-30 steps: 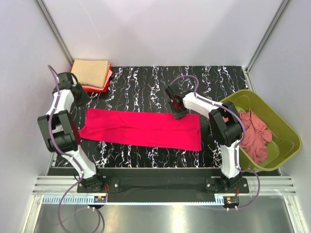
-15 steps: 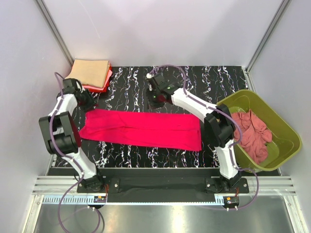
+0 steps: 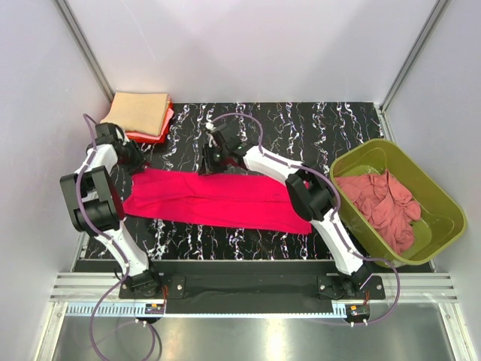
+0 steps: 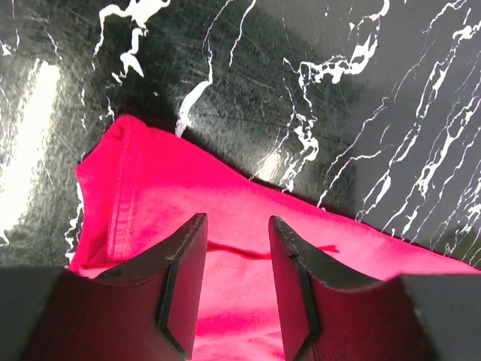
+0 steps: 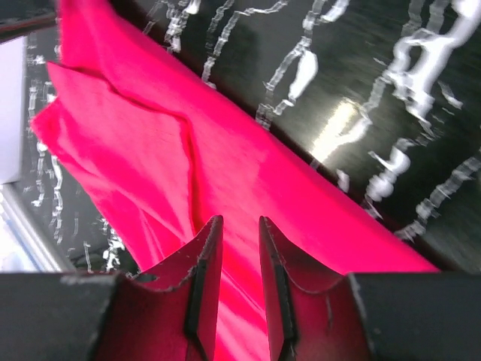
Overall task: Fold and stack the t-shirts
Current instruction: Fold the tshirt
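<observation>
A bright crimson-pink t-shirt lies folded into a long strip across the black marbled table. My left gripper hovers over its far left corner, jaws open, and only the cloth shows below the gap. My right gripper hangs over the strip's far edge near the middle. Its jaws stand a little apart above the cloth and grip nothing. A dusty rose t-shirt lies crumpled in the tub. Folded t-shirts are stacked at the far left corner, tan on top, pink and orange-red beneath.
The olive-green tub stands at the right edge of the table. White walls and metal frame posts close in the far side and both ends. Bare marbled table lies beyond the strip.
My right arm has swung left along the strip's far edge, from its right end to near the middle. My left gripper has shifted slightly toward the left corner. The shirt lies as before.
</observation>
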`<action>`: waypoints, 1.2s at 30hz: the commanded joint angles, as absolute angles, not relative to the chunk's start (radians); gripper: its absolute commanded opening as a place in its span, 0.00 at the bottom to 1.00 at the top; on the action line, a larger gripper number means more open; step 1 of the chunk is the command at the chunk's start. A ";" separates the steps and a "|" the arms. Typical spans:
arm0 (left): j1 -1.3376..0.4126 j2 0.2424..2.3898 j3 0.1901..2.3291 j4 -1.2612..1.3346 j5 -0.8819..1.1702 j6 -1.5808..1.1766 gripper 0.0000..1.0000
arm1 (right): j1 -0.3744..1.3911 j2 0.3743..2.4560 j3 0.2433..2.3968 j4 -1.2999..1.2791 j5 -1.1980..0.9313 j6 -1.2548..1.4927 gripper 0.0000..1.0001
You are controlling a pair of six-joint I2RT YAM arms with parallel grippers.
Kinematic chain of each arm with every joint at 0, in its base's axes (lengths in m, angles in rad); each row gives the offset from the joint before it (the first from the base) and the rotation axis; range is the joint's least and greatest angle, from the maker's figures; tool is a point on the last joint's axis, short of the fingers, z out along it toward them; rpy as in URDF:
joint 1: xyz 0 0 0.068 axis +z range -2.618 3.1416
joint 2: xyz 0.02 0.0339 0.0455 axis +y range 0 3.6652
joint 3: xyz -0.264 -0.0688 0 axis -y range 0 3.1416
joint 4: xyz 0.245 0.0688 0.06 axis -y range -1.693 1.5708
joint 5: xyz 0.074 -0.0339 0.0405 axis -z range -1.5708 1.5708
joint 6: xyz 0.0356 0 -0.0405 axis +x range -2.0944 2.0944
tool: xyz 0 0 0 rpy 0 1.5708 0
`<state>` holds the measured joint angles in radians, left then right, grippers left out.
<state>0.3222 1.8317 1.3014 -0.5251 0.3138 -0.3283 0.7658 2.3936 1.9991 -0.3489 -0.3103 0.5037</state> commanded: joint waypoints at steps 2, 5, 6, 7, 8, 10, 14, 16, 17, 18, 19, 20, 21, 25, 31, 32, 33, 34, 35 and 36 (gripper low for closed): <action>0.327 1.861 1.347 -0.505 0.299 -0.307 0.43 | 0.795 2.427 2.074 -0.209 -0.413 0.534 0.33; 0.327 1.878 1.351 -0.505 0.296 -0.307 0.43 | 0.801 2.468 2.123 -0.204 -0.437 0.548 0.34; 0.328 1.884 1.351 -0.505 0.302 -0.307 0.43 | 0.802 2.480 2.135 -0.203 -0.448 0.554 0.34; 0.328 1.890 1.350 -0.505 0.305 -0.307 0.43 | 0.804 2.503 2.161 -0.202 -0.466 0.558 0.34; 0.325 1.890 1.348 -0.505 0.302 -0.305 0.43 | 0.805 2.514 2.172 -0.202 -0.472 0.561 0.35; 0.327 1.893 1.344 -0.505 0.292 -0.302 0.43 | 0.813 2.540 2.195 -0.203 -0.489 0.566 0.34; 0.327 1.898 1.345 -0.505 0.291 -0.302 0.43 | 0.825 2.562 2.207 -0.210 -0.472 0.563 0.35; 0.327 1.902 1.344 -0.506 0.293 -0.304 0.43 | 0.830 2.569 2.213 -0.218 -0.457 0.557 0.35; 0.327 1.902 1.344 -0.503 0.295 -0.304 0.43 | 0.833 2.569 2.215 -0.222 -0.451 0.546 0.35; 0.327 1.902 1.342 -0.505 0.295 -0.304 0.43 | 0.834 2.574 2.218 -0.225 -0.439 0.542 0.35; 0.325 1.901 1.341 -0.505 0.293 -0.304 0.43 | 0.839 2.577 2.221 -0.232 -0.433 0.534 0.35; 0.327 1.904 1.341 -0.505 0.296 -0.304 0.43 | 0.841 2.580 2.224 -0.238 -0.436 0.528 0.35; 0.327 1.899 1.339 -0.503 0.296 -0.304 0.43 | 0.842 2.588 2.230 -0.242 -0.443 0.525 0.35; 0.327 1.899 1.342 -0.503 0.288 -0.302 0.43 | 0.851 2.595 2.232 -0.253 -0.439 0.520 0.35; 0.325 1.908 1.345 -0.503 0.291 -0.305 0.43 | 0.854 2.603 2.244 -0.258 -0.430 0.511 0.35; 0.328 1.908 1.345 -0.503 0.291 -0.305 0.43 | 0.857 2.605 2.244 -0.261 -0.426 0.511 0.34; 0.327 1.911 1.345 -0.503 0.291 -0.305 0.43 | 0.856 2.608 2.250 -0.262 -0.425 0.509 0.35; 0.327 1.911 1.347 -0.503 0.291 -0.305 0.43 | 0.857 2.611 2.252 -0.270 -0.420 0.509 0.35; 0.327 1.910 1.347 -0.503 0.290 -0.305 0.43 | 0.856 2.612 2.253 -0.275 -0.416 0.506 0.35; 0.327 1.910 1.347 -0.502 0.291 -0.305 0.43 | 0.857 2.615 2.258 -0.279 -0.404 0.505 0.35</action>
<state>0.3222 1.9049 1.3125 -0.5247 0.3054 -0.3172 0.8474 2.5961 2.2074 -0.2646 -0.4305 0.5278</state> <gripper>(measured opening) 0.431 0.348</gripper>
